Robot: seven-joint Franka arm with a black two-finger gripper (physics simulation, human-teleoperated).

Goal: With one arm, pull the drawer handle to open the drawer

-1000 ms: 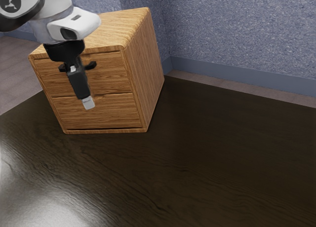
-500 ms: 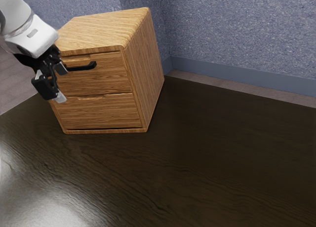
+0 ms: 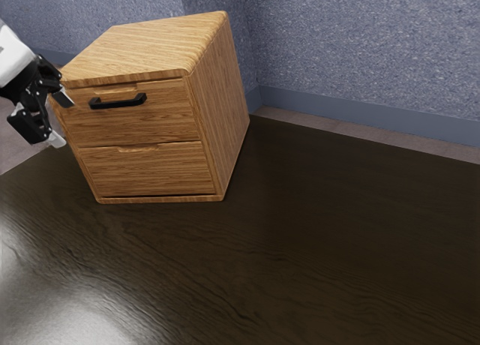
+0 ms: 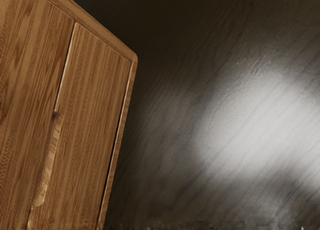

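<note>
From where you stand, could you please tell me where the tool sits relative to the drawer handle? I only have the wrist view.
Observer: The tool hangs beside the front corner of the wooden two-drawer cabinet. It is toward the exterior view's left of the black bar handle on the upper drawer, and apart from it.
Operator: Thank you. Is the tool open, ready to close on that handle?
Observer: Yes, its fingers stand apart with nothing between them.
</note>
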